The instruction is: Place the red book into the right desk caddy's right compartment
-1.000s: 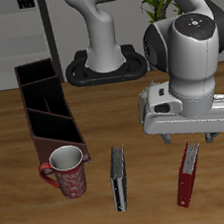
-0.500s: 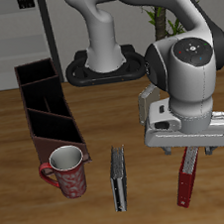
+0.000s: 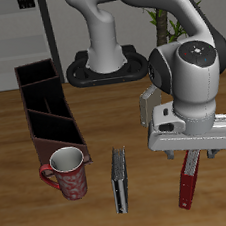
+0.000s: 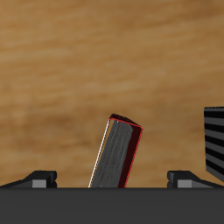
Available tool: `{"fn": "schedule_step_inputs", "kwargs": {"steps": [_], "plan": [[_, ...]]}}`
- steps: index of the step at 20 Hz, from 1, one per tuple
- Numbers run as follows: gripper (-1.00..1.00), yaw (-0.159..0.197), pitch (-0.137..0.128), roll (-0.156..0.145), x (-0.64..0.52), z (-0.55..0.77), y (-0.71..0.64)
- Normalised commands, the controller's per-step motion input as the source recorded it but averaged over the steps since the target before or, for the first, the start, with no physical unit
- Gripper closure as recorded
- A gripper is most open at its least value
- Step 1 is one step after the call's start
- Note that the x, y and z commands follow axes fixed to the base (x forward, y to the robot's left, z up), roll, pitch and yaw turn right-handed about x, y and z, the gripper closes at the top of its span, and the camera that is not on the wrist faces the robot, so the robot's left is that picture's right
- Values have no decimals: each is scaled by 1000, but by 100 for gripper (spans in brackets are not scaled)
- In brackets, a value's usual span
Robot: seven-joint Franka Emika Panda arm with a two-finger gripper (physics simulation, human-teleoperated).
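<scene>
While the gripper (image 3: 194, 156) sits low over the red book (image 3: 188, 181), its two fingers are down on either side of the book's top edge. The wrist view shows both fingertips (image 4: 39, 178) spread apart, one to each side of the book (image 4: 116, 156), with a gap between pad and cover on both sides: released, holding nothing.

Red book: upright on its edge on the table (image 3: 17, 213), near the front edge, pale page edges visible, leaning slightly.

Containers:
- Right desk caddy (image 3: 47, 116): one, long, dark maroon, open-topped, running from the back of the table toward the front. Dividers split it into about three sections. No contents visible in any section; interiors are dark. Right compartment (image 3: 36, 74): the end section farther back, nothing seen inside.
- Mug (image 3: 68, 172): one, red patterned, just in front of the caddy's near end. Inside looks pale; contents cannot be told.

Count: books three, the red one, a dark grey book (image 3: 119, 180) standing on edge between mug and red book, and a pale beige one behind the gripper. Caddy and red book well apart.
</scene>
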Motion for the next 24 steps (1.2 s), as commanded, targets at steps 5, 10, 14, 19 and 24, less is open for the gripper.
{"fn": "schedule_step_inputs", "kwargs": {"steps": [5,10,14,19,24], "plan": [[100,0,-67,-85,-76,-278,-137],[100,-13,-18,-11,-6,-251,-49],[100,-11,-6,5,-21,-144,27],[100,1,-21,5,14,62,-10],[100,-7,-40,9,-86,324,-3]]}}
